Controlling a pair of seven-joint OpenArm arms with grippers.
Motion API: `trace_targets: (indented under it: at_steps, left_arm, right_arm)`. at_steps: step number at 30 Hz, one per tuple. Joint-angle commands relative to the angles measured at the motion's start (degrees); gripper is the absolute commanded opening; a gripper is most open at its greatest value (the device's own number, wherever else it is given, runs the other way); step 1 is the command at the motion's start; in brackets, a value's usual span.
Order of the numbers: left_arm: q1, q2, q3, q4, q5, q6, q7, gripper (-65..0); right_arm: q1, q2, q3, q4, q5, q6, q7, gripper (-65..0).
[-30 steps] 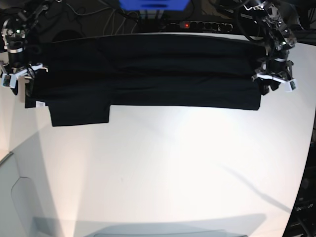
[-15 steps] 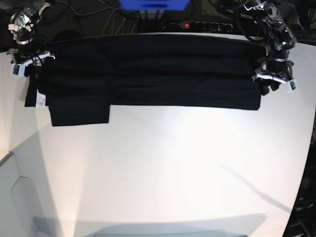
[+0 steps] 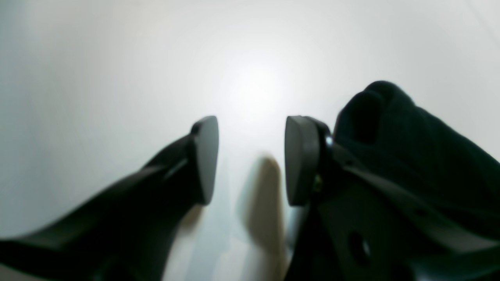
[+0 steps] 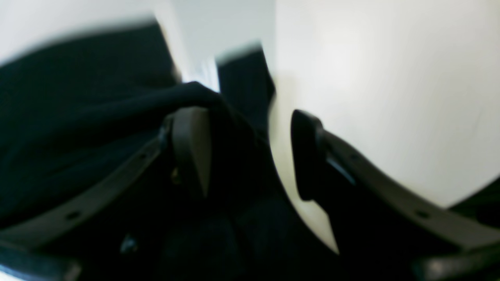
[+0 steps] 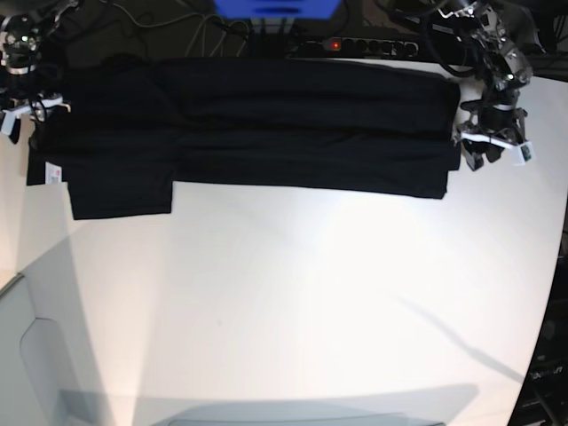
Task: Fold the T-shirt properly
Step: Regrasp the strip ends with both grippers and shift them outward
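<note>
Large plain black short-sleeved cloth T-shirt (image 5: pixel 266 133) lies as a long folded band along the far edge of the white table (image 5: pixel 293 311), running nearly from the far-left corner to the far-right corner. One short sleeve (image 5: pixel 120 191) sticks out toward the near edge at the band's left end. Small white label (image 5: pixel 51 174) shows at the shirt's left edge, print too small to read.

Left gripper (image 5: pixel 493 146) sits at the far-right end of the table, just beside the shirt's right end. Left wrist view: both dark fingers (image 3: pixel 205 156) spread with bare white table between them, nothing clamped; a bunched fold of black cloth (image 3: pixel 410 148) sits against the outer side of one finger, outside the gap. So the left one is released.

Right gripper (image 5: pixel 27 106) is at the far-left corner, over the shirt's left end. Right wrist view is blurred: fingers (image 4: pixel 191 152) stand wide apart, black cloth is draped over and around one of them and fills part of the gap, white table shows past the other. Cloth is in contact with that finger, but I can't tell whether it is actually gripped or just hanging on it.

Black power strip (image 5: pixel 355 46) with a red light and cables lie beyond the far edge.
</note>
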Motion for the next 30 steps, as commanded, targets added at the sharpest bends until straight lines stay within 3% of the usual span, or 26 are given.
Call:
trace_targets:
  at_steps: [1, 18, 26, 30]
  left_arm:
    - [-0.06, -0.82, -0.29, 1.19, -0.72, 0.25, -1.39, -37.9]
    - [-0.14, -0.73, -0.29, 1.27, -0.72, 0.25, -1.39, -37.9]
    - [-0.23, -0.73, -0.03, 1.27, -0.72, 0.25, -1.39, -37.9]
    - [-0.23, -0.73, -0.03, 1.27, -0.72, 0.25, -1.39, -37.9]
  right_arm:
    - [-0.31, 0.74, 0.21, 1.5, 0.9, -0.23, 1.04, -32.0]
    - [-6.38, -2.33, -3.04, 1.94, 0.99, -0.23, 1.39, -32.0]
    - [-2.77, -2.6, -3.57, 9.85, 0.9, -0.23, 0.95, -32.0]
    - [3.38, -2.16, -7.7, 9.94, 0.11, -0.23, 0.77, -32.0]
